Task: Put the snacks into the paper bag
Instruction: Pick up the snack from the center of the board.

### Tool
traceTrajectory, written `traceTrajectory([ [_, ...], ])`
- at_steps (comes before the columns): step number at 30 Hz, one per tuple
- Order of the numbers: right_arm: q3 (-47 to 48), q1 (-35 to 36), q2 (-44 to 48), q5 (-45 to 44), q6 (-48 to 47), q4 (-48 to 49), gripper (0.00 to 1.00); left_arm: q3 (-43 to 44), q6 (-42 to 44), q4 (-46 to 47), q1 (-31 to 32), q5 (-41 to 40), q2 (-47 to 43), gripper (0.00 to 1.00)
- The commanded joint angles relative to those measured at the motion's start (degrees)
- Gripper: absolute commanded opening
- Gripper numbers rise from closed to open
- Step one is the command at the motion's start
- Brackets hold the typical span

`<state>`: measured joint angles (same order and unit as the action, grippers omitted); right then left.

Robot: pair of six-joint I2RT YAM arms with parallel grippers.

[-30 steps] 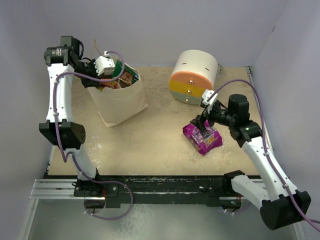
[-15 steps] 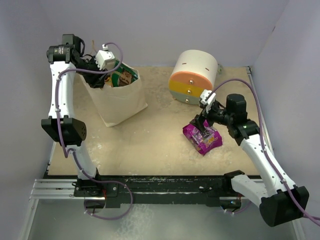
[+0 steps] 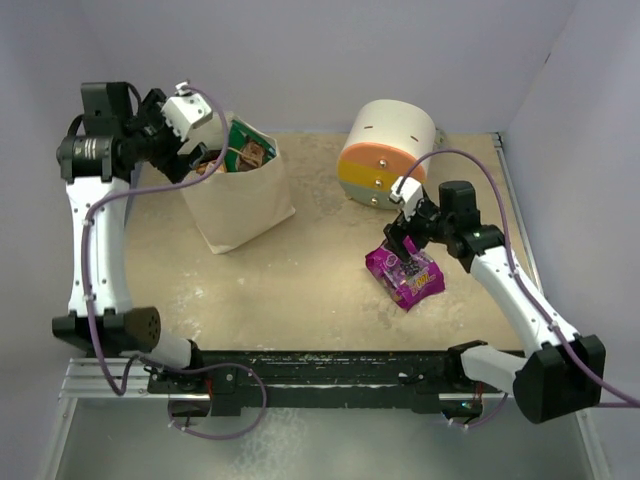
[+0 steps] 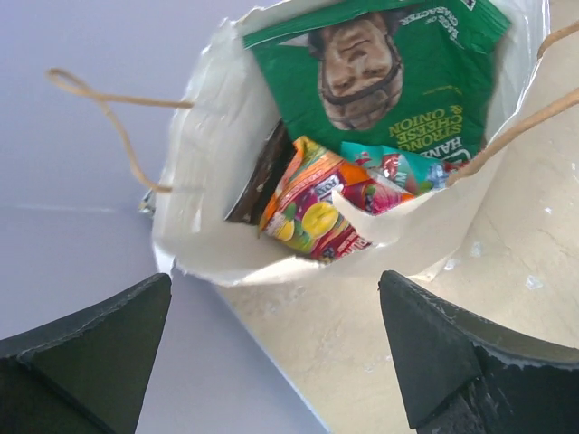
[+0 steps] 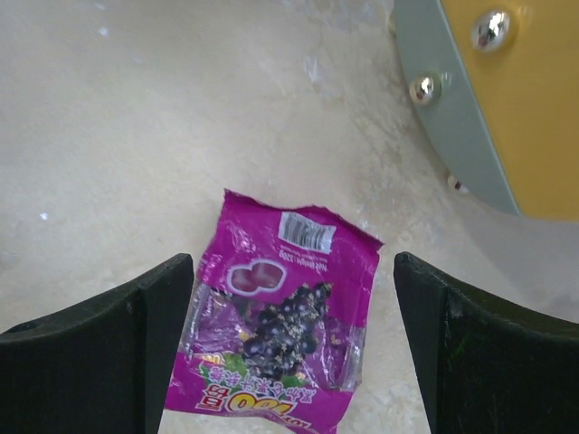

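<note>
Your left gripper (image 4: 276, 280) is spread wide with nothing between its fingers, poised over the mouth of the paper bag (image 3: 240, 210). The bag stands upright at about 10 o'clock on the table (image 3: 300, 300). Inside it you can see a green packet (image 4: 389, 81) against the far wall and an orange fruit-print packet (image 4: 312, 208) at its 7 o'clock. A teal packet (image 4: 398, 167) lies just beside that, and a dark brown one (image 4: 258, 176) is tucked along the wall. Your right gripper (image 5: 291, 262) is equally wide and empty. The purple packet (image 5: 276, 334) lies flat well below its fingers, at about 4 o'clock on the table. The fingertips do not touch it. The round drawer unit (image 3: 385, 150) sits at the packet's 12 o'clock, near but apart.
</note>
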<state>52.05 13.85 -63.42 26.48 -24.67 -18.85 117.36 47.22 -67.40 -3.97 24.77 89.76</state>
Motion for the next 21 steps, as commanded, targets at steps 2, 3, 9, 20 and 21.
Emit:
traceTrajectory([
  [2, 3.3, -0.1, -4.1, -9.8, -2.2, -6.6, 0.93, -12.6, -6.7, 16.7, 0.3, -6.5, -13.6, 0.99],
  [3, 3.2, -0.2, -4.0, -11.2, -2.1, -6.8, 0.93, -14.5, -7.9, 17.6, 0.2, -6.6, -15.6, 0.99],
  [9, 4.5, -1.8, -7.3, -14.5, -3.1, -11.8, 0.93, -27.1, -16.6, 19.5, 0.2, -2.7, -27.2, 0.99],
  [20, 9.8, -12.9, -16.8, -6.8, -7.5, -21.7, 0.93, -50.1, -29.1, 21.3, 0.3, 12.1, -40.7, 0.99],
  [21, 10.3, -13.8, -18.0, -5.6, -8.2, -22.9, 0.92, -51.7, -28.7, 21.3, 0.3, 12.4, -41.5, 0.99],
])
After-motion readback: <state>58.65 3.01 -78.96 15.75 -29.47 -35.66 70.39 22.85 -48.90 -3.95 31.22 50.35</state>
